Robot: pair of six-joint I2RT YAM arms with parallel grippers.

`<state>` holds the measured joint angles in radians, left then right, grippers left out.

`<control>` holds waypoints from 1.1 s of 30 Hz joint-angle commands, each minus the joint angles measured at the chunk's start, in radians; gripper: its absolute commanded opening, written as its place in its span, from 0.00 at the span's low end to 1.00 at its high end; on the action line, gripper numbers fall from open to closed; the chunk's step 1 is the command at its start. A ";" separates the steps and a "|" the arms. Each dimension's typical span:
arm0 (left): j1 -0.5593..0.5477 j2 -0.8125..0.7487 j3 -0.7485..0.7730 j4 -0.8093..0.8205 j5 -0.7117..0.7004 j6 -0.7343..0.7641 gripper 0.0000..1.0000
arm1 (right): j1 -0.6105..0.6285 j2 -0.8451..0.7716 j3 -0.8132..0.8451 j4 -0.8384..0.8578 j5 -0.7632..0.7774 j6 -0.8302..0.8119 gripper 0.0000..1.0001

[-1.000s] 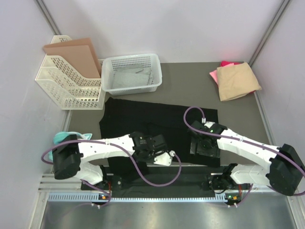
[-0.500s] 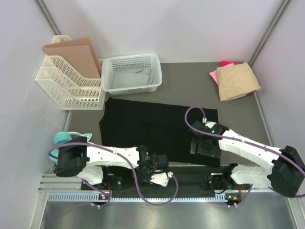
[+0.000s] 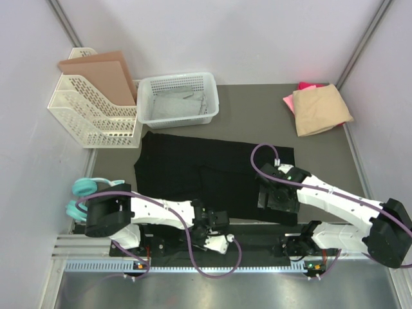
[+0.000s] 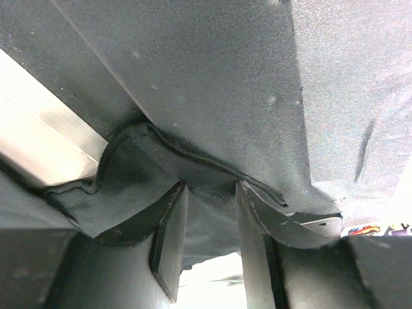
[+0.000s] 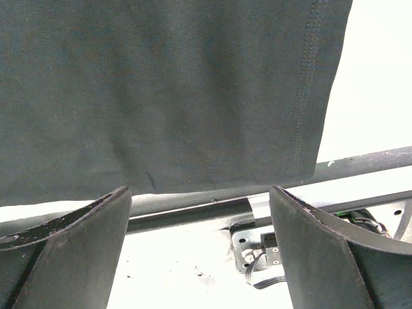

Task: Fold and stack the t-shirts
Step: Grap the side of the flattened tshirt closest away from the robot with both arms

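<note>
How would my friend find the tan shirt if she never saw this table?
Find the dark table and go to its far right corner. The folded tan shirt lies there on a pink shirt peeking out from under it. It's the only soft sandy-brown thing; the other brown things are stiff cardboard sheets on the far left.

Top camera is looking down over the whole table (image 3: 251,109); both wrist cameras are viewing the black t-shirt (image 3: 187,164) close-up at the near edge.

Grey table (image 3: 251,116), black t-shirt (image 3: 193,164), white basket (image 3: 179,81), tan t-shirt (image 3: 320,109) over pink t-shirt (image 3: 288,101)
</note>
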<state>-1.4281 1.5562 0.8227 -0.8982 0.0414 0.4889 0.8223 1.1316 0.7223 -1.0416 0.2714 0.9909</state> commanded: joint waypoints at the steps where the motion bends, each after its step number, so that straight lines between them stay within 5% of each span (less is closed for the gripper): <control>1: -0.014 0.034 -0.027 0.059 0.075 -0.004 0.38 | -0.003 -0.026 0.051 -0.011 0.017 0.008 0.88; 6: -0.029 0.059 -0.030 0.055 0.100 -0.013 0.09 | -0.014 -0.032 0.055 -0.015 0.022 0.005 0.88; 9: -0.032 0.053 -0.022 0.042 0.114 -0.004 0.00 | -0.020 -0.036 0.060 -0.021 0.022 0.002 0.88; 16: -0.020 -0.025 -0.007 -0.005 0.017 0.008 0.00 | -0.025 -0.044 0.068 -0.028 0.029 0.000 0.88; 23: 0.208 -0.153 0.142 -0.128 -0.107 0.095 0.00 | -0.025 -0.043 0.042 -0.018 0.026 0.000 0.88; 33: 0.374 -0.177 0.216 -0.124 -0.198 0.184 0.00 | -0.025 -0.010 -0.030 0.040 -0.003 -0.018 0.88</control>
<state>-1.0962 1.3956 1.0328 -1.0012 -0.1123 0.6167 0.8070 1.1080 0.7319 -1.0443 0.2779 0.9871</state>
